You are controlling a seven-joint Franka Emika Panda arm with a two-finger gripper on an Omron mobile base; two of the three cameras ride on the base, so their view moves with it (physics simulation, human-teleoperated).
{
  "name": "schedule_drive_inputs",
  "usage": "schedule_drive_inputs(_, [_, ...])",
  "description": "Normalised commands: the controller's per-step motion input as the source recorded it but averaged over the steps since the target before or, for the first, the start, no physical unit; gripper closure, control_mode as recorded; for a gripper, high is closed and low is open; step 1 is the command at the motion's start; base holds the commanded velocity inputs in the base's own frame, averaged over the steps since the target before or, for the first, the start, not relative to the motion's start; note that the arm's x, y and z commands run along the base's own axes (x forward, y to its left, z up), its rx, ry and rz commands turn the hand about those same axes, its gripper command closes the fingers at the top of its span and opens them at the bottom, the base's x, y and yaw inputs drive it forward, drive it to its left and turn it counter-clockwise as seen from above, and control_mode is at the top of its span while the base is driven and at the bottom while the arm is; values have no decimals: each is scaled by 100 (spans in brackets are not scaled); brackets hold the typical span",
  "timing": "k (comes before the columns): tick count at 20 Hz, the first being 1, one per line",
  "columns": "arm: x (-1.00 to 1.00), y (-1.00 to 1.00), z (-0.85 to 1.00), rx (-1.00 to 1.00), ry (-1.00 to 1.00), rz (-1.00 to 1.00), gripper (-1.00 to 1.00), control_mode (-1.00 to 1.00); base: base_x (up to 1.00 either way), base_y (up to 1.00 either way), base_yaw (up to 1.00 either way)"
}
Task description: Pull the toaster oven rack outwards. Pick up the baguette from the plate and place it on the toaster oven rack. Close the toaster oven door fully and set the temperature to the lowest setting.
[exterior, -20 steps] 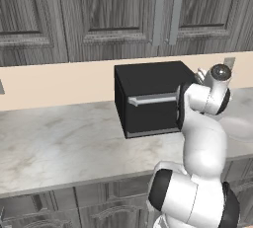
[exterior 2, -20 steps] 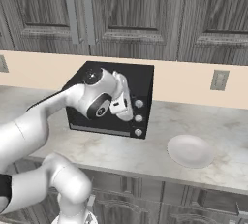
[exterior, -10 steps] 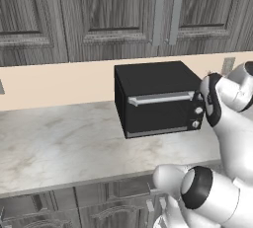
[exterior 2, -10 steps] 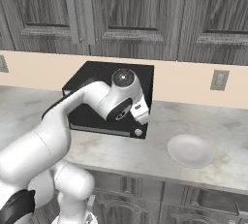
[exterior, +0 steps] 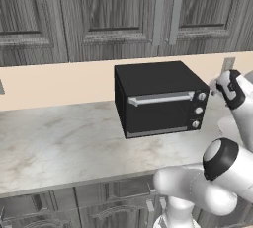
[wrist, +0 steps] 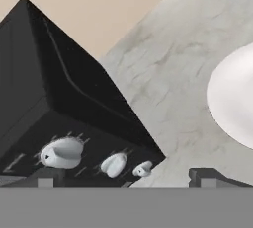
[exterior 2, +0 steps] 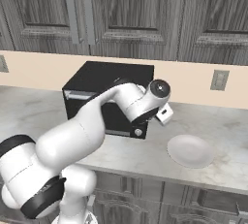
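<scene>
The fingers (wrist: 123,177) stand wide apart and hold nothing, hovering just right of the toaster oven (exterior: 158,98) by its three knobs (wrist: 62,153), its door (exterior: 158,111) closed, the bare plate (exterior 2: 190,151) nearby on the table (exterior: 54,138).

Black toaster oven (exterior: 160,98), toaster oven door (exterior: 157,111) shut, 3 knobs, bare white plate (exterior 2: 190,151) right

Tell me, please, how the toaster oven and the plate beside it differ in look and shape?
The toaster oven is black and box-shaped, while the plate is pale white-grey and round. The oven stands tall with three knobs on its front; the plate lies flat and bare. Both rest on the marble counter.
</scene>
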Motion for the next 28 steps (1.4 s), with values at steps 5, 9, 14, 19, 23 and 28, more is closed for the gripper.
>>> schedule_drive_inputs(5, [1, 0, -39, -8, -11, 30, -100, -100, 0, 0, 0])
schedule_drive_inputs(9, [0, 5, -16, -16, -20, 19, -100, -100, 0, 0, 0])
schedule_drive_inputs(14, [0, 50, 0, -18, -8, 7, -100, -100, 0, 0, 0])
schedule_drive_inputs(19, [0, 34, -1, -13, -13, 4, -100, -100, 0, 0, 0])
schedule_drive_inputs(23, [1, -11, -14, 1, 0, 0, -100, -100, 0, 0, 0])
schedule_drive_inputs(28, [8, 1, -21, -9, -10, 0, -100, -100, 0, 0, 0])
